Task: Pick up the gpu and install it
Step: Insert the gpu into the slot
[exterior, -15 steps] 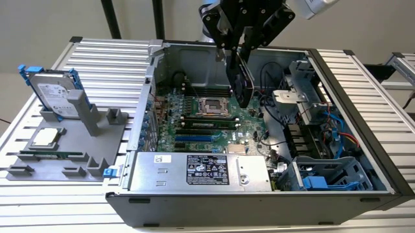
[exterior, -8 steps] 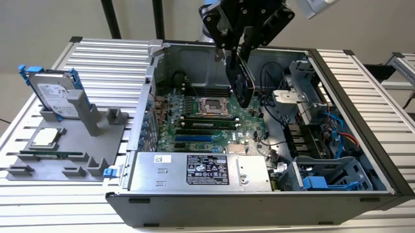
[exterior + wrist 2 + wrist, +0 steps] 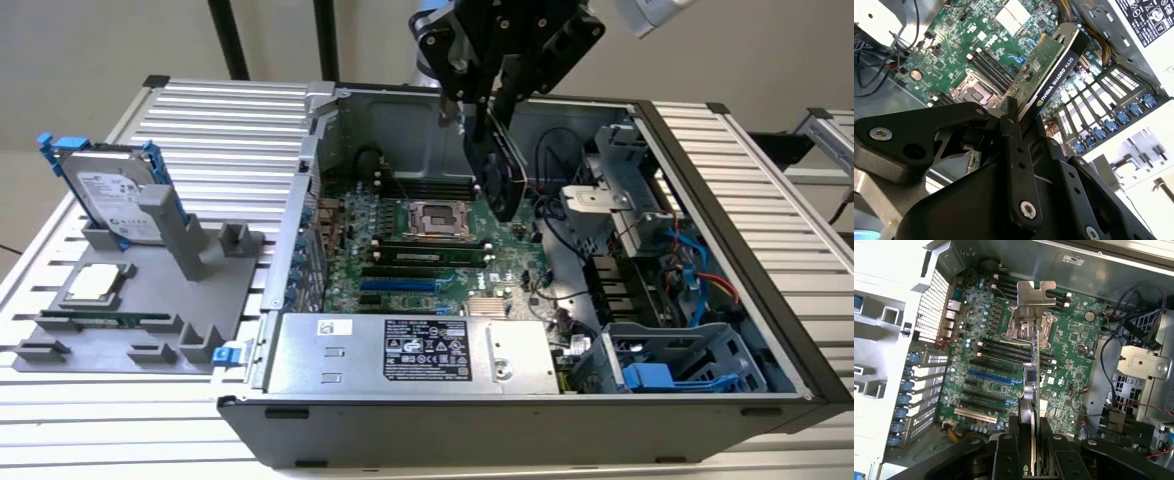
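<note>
The flat green circuit-board gpu (image 3: pixel 1046 62) has a faintly glossy lacquered board, a matt black plastic cooler face and a bare silver sheet-metal bracket (image 3: pixel 1036 292). The black gripper (image 3: pixel 1035 452) clamping it looks like matt metal with bright screw heads. The open grey computer case (image 3: pixel 400 430) is dull sheet steel; the ribbed silver table (image 3: pixel 200 110) is satin aluminium. The grey holder tray (image 3: pixel 200 295) looks matt plastic.

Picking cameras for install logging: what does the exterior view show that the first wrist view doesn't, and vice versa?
Exterior view adds: the hard drive with blue rails, standing in the grey fixture on the exterior view's left, and the power supply at the case's near edge.
First wrist view adds: a silver bracket and the blue expansion slot.
Shared: the claw shut on the gpu, over the motherboard.
</note>
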`<act>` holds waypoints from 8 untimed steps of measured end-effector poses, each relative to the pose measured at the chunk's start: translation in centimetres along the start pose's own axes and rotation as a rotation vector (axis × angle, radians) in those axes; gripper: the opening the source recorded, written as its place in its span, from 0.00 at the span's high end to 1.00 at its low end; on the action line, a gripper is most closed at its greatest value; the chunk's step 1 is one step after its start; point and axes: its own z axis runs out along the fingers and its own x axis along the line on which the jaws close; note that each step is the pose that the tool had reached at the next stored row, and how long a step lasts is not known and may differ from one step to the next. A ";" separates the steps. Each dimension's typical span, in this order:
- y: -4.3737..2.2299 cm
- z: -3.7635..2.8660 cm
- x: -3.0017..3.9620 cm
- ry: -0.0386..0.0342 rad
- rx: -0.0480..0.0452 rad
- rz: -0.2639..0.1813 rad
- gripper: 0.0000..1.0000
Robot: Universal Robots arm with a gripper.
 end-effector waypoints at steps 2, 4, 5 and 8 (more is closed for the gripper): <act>0.00 0.01 0.00 0.0004 -0.0003 -0.009 1.00; 0.00 0.01 0.00 0.0009 -0.0005 -0.018 1.00; 0.00 0.02 0.00 0.0010 -0.0008 -0.022 1.00; 0.00 0.01 0.00 0.0018 -0.0009 -0.035 1.00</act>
